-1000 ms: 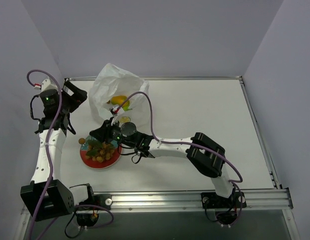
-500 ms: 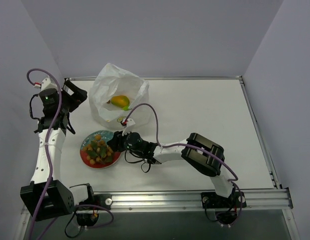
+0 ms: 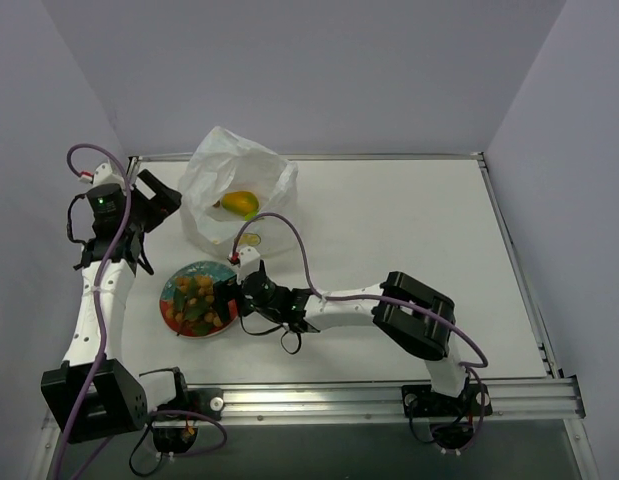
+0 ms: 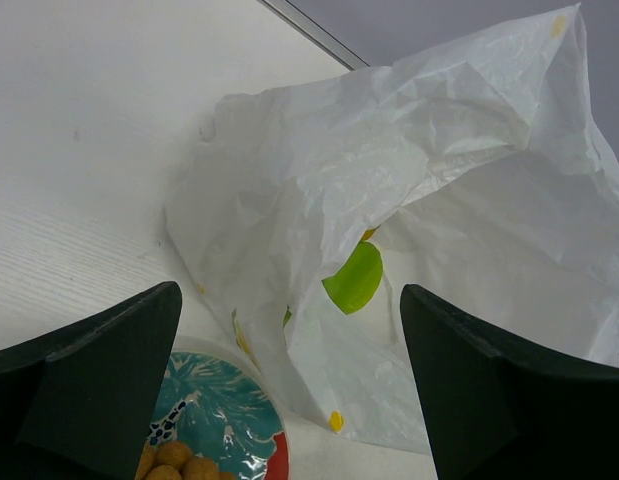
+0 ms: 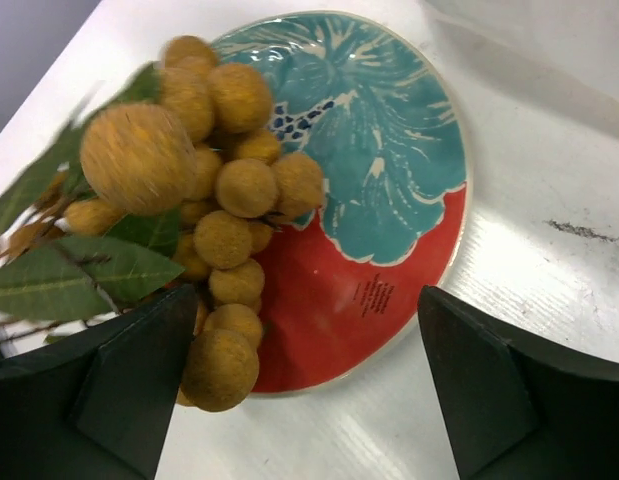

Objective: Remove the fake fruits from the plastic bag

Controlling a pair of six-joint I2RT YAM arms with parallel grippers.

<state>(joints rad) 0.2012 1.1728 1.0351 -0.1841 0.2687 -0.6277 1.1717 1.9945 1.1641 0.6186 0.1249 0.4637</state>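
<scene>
The bunch of tan-brown balls with green leaves (image 5: 219, 200) lies on the red-rimmed teal plate (image 5: 389, 180), at the table's left (image 3: 199, 295). My right gripper (image 5: 309, 390) hangs open just over the plate's right rim (image 3: 229, 296), the bunch beside its left finger and free of it. The crinkled white plastic bag (image 3: 234, 190) lies behind the plate, its mouth showing a yellow-orange fruit (image 3: 239, 203). In the left wrist view a green fruit (image 4: 354, 278) shows inside the bag (image 4: 439, 180). My left gripper (image 4: 299, 400) stands open at the bag's left side (image 3: 161, 197), holding nothing.
The plate's far edge (image 4: 224, 415) almost touches the bag's lower fold. The right arm's purple cable (image 3: 289, 235) arches over the table beside the bag. White tabletop (image 3: 409, 230) stretches right of the bag. Walls close the back and sides.
My right gripper has opened and let go of the bunch, which now rests on the plate, and it has pulled back slightly to the right. The left arm has shifted a little toward the bag.
</scene>
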